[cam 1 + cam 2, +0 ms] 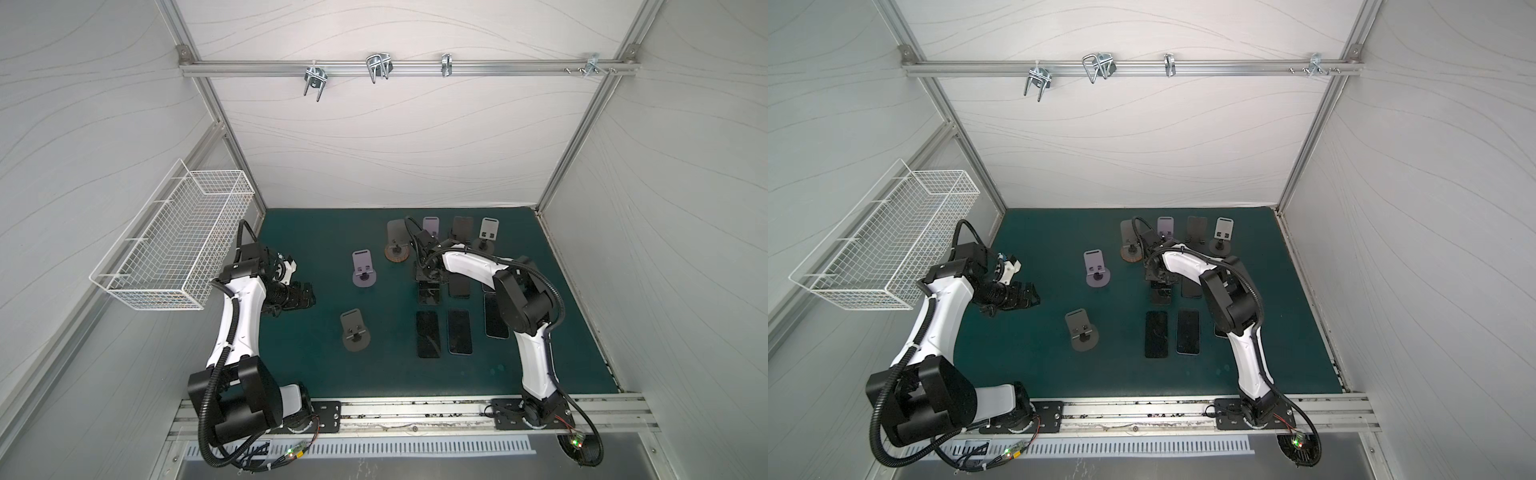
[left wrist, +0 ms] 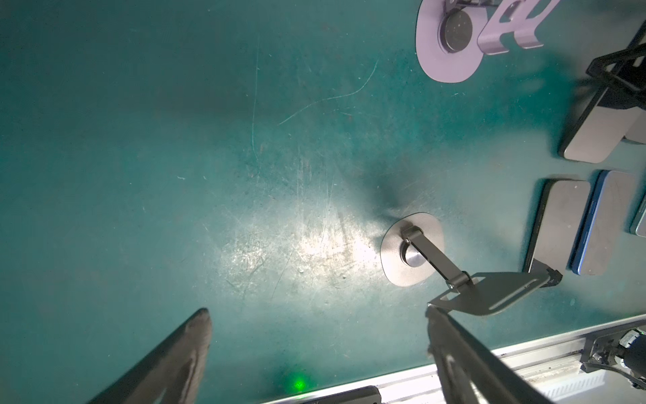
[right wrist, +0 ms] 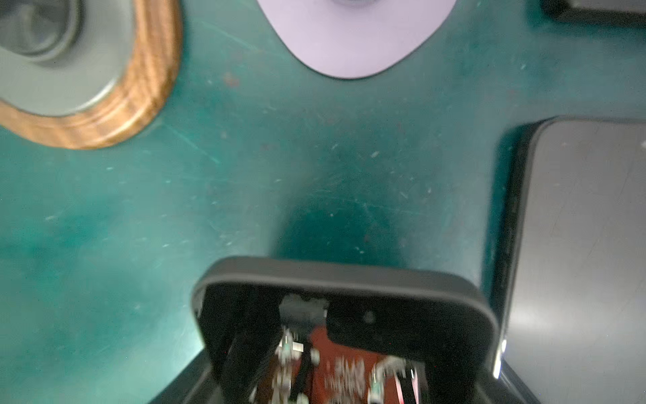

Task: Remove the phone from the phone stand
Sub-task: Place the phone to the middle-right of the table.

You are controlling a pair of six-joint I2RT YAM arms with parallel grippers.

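Observation:
My right gripper is shut on a black phone, clamped across its long sides and held low over the green mat. In both top views the phone pokes out below the wrist. An empty lilac phone stand stands just beyond it; its base shows in the right wrist view. Another dark phone leans on a stand in the back row. My left gripper hangs open with nothing in it at the mat's left side.
Several phones lie flat on the mat. Empty stands: wood-based, silver, lilac, dark grey. A white wire basket hangs on the left wall.

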